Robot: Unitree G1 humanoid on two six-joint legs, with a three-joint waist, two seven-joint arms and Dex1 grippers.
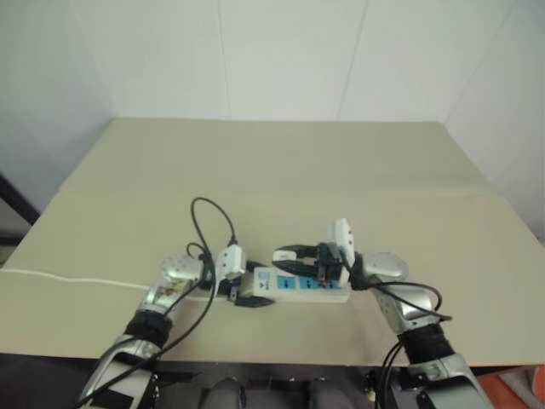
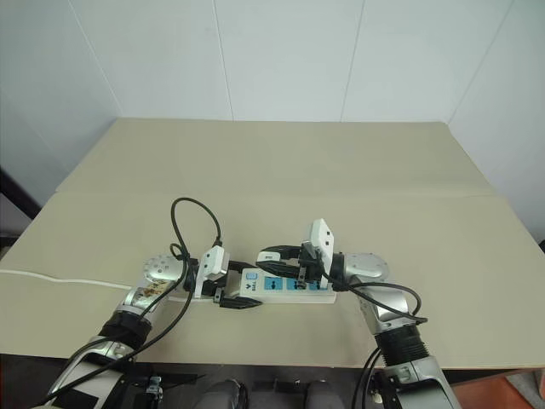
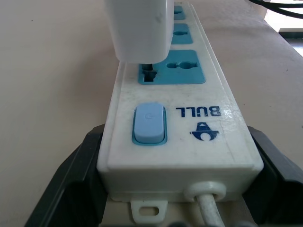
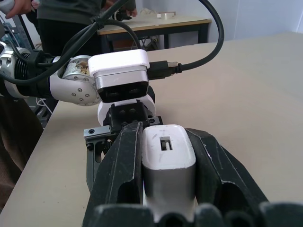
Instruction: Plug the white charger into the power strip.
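The long flat white plastic power strip (image 2: 285,288) with blue sockets lies on the beige table (image 2: 281,162), near its front edge. In the left wrist view its pale blue rocker switch (image 3: 149,124) sits at the cord end, and the blue socket next to it (image 3: 173,67) has the small white rectangular charger (image 3: 139,28) standing upright over it; whether, or how far, its prongs have entered the slots cannot be told. Two further blue sockets lie beyond, partly hidden behind the charger. The left gripper (image 2: 234,294) has its black fingers (image 3: 71,182) spread wide around the strip's cord end, one against each long side, steadying it on the table. The right gripper (image 4: 165,175) reaches in from the opposite side, its two black fingers pressed tight on the charger's flanks, pinching it. A thin white cord (image 2: 60,279) runs from the strip's switch end across the table to the left edge. A black cable (image 2: 192,223) loops up above the left wrist housing. In the right wrist view a person in dark clothes (image 4: 71,21) stands beyond the table.
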